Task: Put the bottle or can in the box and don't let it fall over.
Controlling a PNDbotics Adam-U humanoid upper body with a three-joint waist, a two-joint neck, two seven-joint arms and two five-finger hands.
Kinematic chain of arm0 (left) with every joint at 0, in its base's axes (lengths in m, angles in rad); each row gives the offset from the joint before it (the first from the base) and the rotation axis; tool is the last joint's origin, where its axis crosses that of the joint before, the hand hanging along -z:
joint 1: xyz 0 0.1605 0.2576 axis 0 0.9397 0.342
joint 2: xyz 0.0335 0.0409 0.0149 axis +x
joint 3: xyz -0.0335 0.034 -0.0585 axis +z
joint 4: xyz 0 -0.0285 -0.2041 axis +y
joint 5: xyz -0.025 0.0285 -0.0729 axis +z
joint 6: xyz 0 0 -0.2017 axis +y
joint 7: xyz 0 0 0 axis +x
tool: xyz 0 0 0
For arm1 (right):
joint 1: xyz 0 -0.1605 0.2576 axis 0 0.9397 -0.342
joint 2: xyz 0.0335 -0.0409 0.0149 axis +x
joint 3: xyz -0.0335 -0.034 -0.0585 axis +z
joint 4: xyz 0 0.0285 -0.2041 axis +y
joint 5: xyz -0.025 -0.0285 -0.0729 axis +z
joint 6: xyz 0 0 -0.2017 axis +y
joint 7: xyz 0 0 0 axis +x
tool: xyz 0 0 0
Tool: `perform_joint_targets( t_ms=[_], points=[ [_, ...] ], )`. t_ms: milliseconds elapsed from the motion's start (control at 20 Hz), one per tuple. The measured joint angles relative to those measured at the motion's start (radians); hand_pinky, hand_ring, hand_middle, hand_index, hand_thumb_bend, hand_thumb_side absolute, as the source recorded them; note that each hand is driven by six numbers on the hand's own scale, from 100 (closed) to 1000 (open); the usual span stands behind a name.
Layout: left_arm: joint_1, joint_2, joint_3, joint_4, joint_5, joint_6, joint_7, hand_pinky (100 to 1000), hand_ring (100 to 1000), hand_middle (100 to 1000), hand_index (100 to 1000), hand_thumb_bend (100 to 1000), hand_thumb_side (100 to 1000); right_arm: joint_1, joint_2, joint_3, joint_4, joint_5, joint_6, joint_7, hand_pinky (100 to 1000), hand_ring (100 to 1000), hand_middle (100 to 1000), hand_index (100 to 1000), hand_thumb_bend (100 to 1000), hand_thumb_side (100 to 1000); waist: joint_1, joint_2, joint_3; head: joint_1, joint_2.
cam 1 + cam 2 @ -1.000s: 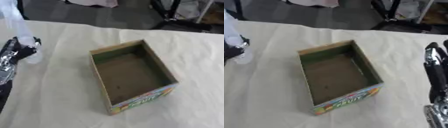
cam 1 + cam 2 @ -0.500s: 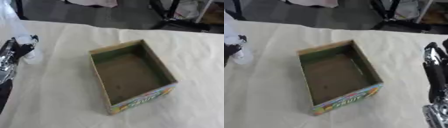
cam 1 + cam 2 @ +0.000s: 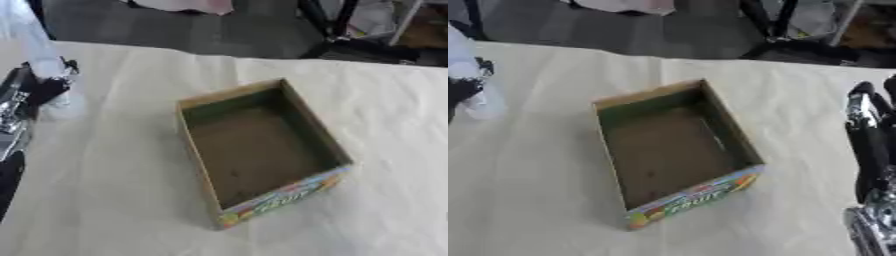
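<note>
Left eye view: the left hand (image 3: 39,87) was at the desk's (image 3: 122,200) far left edge, fingers curled round a clear plastic bottle (image 3: 31,47) standing upright. The open cardboard box (image 3: 262,150) lay to its right, well apart, long axis running near to far, with bare desk between.

Right eye view: the right hand (image 3: 868,140) rested at the right edge, fingers straight, holding nothing, beside the box.

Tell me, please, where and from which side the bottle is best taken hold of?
Probably round its body, from the left: the clear bottle stands upright at the table's left edge, where the left hand already meets it, left of the box.
</note>
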Motion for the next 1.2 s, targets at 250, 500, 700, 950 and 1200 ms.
perform_joint_targets(
  t_ms=[250,500,700,950,1200],
  points=[
    [-0.018,-0.018,-0.025,-0.083,0.029,0.026,-0.029,1000,756,816,371,100,248,0.000,0.000,-0.005,0.000,-0.002,-0.003,-0.004,1000,1000,1000,1000,100,524,0.002,-0.005,-0.002,-0.008,0.017],
    [-0.048,-0.072,-0.063,-0.165,0.053,0.058,-0.057,1000,755,816,360,100,251,-0.001,0.000,-0.010,0.000,-0.006,-0.006,-0.010,1000,1000,1000,1000,100,524,0.003,-0.012,-0.005,-0.012,0.027],
    [-0.062,-0.136,-0.087,-0.219,0.060,0.086,-0.064,1000,754,814,355,100,251,-0.001,0.000,-0.018,0.000,-0.010,-0.008,-0.018,1000,1000,1000,1000,100,525,0.006,-0.014,-0.008,-0.011,0.030],
    [-0.069,-0.231,-0.114,-0.254,0.045,0.110,-0.061,1000,754,816,361,100,257,0.000,0.000,-0.032,0.000,-0.010,0.000,-0.045,1000,1000,1000,1000,100,526,0.010,-0.026,-0.018,-0.010,0.038],
    [-0.059,-0.311,-0.128,-0.267,0.001,0.123,-0.051,1000,753,817,365,100,262,0.001,0.000,-0.046,0.000,-0.010,0.015,-0.091,1000,1000,1000,1000,100,536,0.010,-0.031,-0.029,-0.015,0.074]
  ],
)
